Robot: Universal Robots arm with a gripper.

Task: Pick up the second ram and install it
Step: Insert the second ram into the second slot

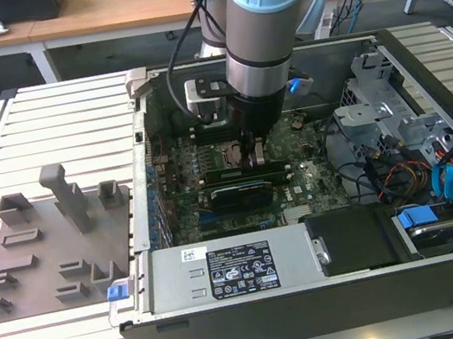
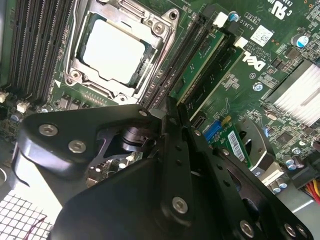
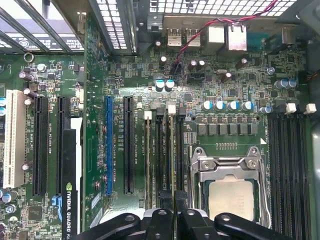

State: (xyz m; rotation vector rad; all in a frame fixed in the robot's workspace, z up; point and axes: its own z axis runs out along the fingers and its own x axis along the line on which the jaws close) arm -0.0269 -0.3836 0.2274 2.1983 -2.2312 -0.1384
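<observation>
Your gripper [image 1: 257,157] sat low inside open computer case [image 1: 417,57], over motherboard [image 3: 235,85] beside CPU socket [image 2: 117,47]. Fingers [image 2: 172,150] were pinched together on edge of second ram [image 2: 202,62], which stood on edge in memory slot right beside socket. Grey tray [image 1: 48,253] lay on slatted table [image 1: 60,120], well apart.

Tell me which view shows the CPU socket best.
The first wrist view: the CPU socket lies square-on, its metal frame and the chip lid plain. The second wrist view shows it large but slanted, with the gripper below it. In the exterior view it is small, partly behind the arm.
</observation>
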